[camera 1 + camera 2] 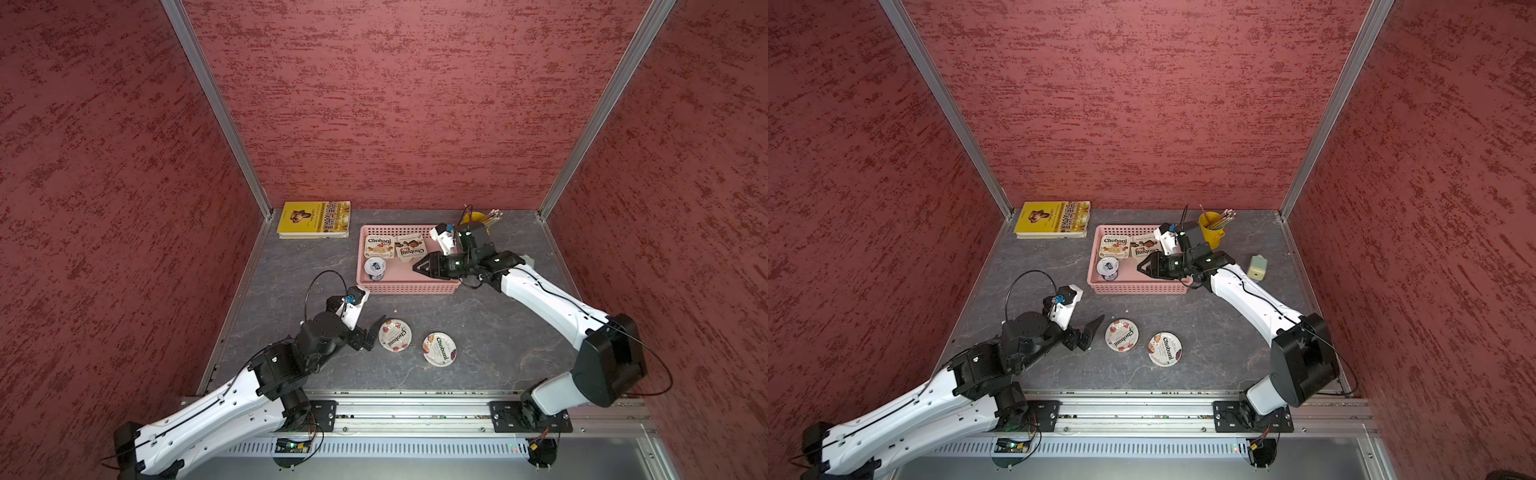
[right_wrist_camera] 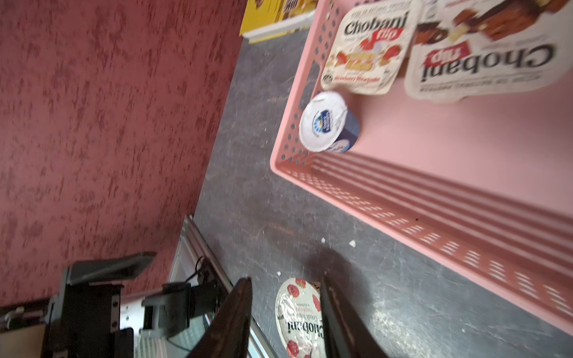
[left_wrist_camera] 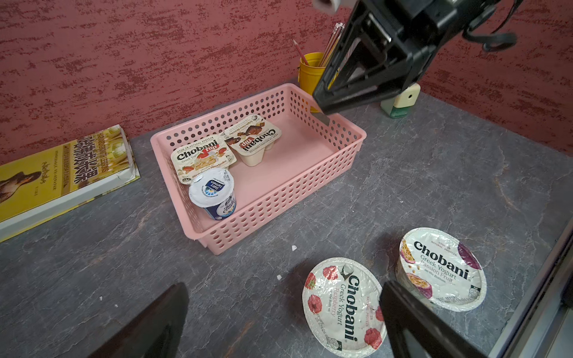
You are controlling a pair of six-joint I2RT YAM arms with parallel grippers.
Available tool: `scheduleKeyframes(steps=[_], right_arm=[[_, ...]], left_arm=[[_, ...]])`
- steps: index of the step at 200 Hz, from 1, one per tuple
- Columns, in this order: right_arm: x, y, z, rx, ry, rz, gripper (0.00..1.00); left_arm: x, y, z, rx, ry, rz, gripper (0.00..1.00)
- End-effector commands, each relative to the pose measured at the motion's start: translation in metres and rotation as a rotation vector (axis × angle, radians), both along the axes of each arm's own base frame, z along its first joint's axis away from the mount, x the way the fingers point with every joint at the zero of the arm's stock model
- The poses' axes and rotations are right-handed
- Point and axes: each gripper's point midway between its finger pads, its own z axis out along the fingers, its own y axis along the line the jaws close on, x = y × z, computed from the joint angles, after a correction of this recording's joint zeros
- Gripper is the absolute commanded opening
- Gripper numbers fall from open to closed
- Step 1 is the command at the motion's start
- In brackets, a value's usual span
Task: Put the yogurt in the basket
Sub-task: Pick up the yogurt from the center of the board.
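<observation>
The right tool (image 1: 414, 267) hangs above the right half of the basket (image 1: 409, 287), tips pointing left, jaws partly apart with nothing between them; just left of its tips, along the basket's far wall, stand the chocolate cup (image 1: 410, 246) and, beyond it, the strawberry cup (image 1: 379, 246), both rounded-rectangular yogurts; a small cup (image 1: 375, 266) with a blue-and-white lid stands upright by the basket's left wall. The left tool (image 1: 376, 333) hangs well above the tabletop (image 1: 498, 332), jaws wide apart and empty, clear of the round raspberry cup (image 1: 395, 335); the round passion-fruit cup (image 1: 439, 349) stands just right of that one, both on the tabletop nearer than the basket. Farther out, a yellow book (image 1: 314, 219) lies at the far left; a yellow bucket (image 1: 1211, 224) of pencils (image 1: 1225, 215) stands behind the basket's far-right corner; a pale green block (image 1: 1257, 268) sits right of the basket.
</observation>
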Motion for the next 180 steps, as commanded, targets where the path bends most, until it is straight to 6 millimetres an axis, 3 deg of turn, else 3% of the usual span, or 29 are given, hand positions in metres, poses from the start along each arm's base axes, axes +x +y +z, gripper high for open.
scheduleKeyframes(steps=[1, 27, 76, 180], right_arm=[[-0.031, 0.012, 0.013, 0.07, -0.001, 0.225, 0.39], [-0.041, 0.013, -0.001, 0.074, 0.038, 0.286, 0.35], [-0.053, 0.009, -0.053, -0.021, 0.111, 0.322, 0.26], [-0.061, 0.025, -0.114, -0.101, 0.187, 0.384, 0.25]], left_arm=[[-0.003, 0.004, 0.004, -0.019, 0.017, 0.02, 1.0], [-0.005, 0.004, 0.001, -0.01, 0.023, 0.025, 1.0], [-0.005, 0.001, 0.0, 0.002, 0.018, 0.027, 1.0], [-0.005, 0.002, -0.003, 0.019, 0.024, 0.026, 1.0]])
